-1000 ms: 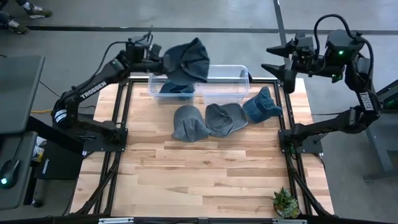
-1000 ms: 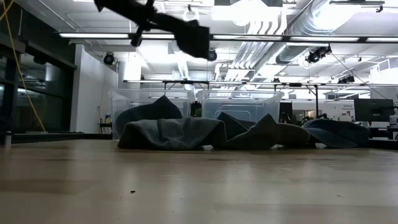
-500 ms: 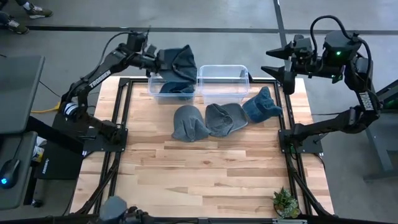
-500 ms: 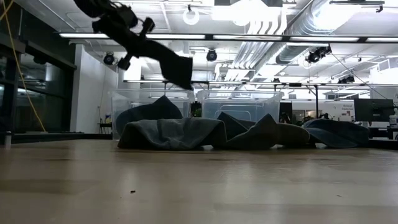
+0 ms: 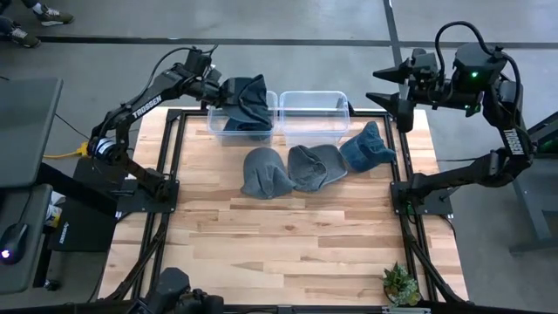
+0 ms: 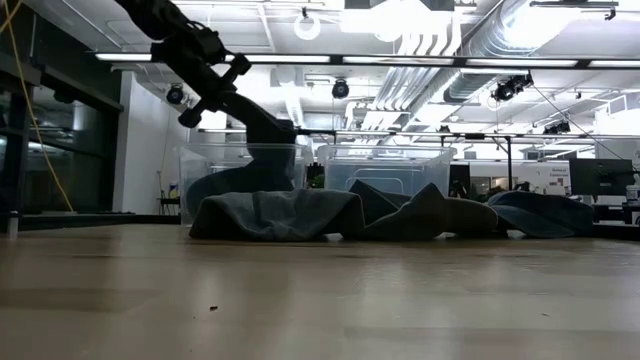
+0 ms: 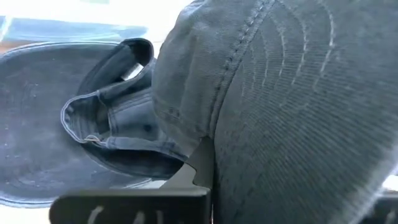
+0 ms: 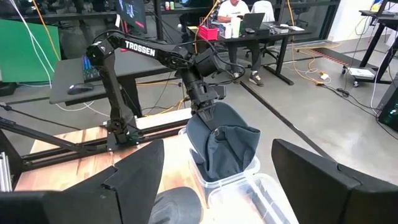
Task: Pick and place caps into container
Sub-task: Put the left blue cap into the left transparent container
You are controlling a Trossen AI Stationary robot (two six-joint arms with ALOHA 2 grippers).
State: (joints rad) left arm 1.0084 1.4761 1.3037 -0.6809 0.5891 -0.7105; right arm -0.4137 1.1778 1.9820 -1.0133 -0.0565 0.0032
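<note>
My left hand (image 5: 220,87) is clamped tight on a floppy dark denim-blue cap (image 5: 248,98), which hangs half inside the left compartment of the clear plastic container (image 5: 342,106), over another blue cap (image 7: 93,124) already lying there. To do this well I'd go lower before letting go — the soft crown should settle inside the wall, not drape over the rim. My right hand (image 5: 403,87) waits spread wide and empty beyond the counter's (image 5: 288,235) far right corner. Three more caps (image 5: 314,164) lie just beside the container.

1 denim cap (image 5: 248,94) hanging into container's (image 5: 314,122) left bin, 3 caps (image 5: 314,164) on table beside.
</note>
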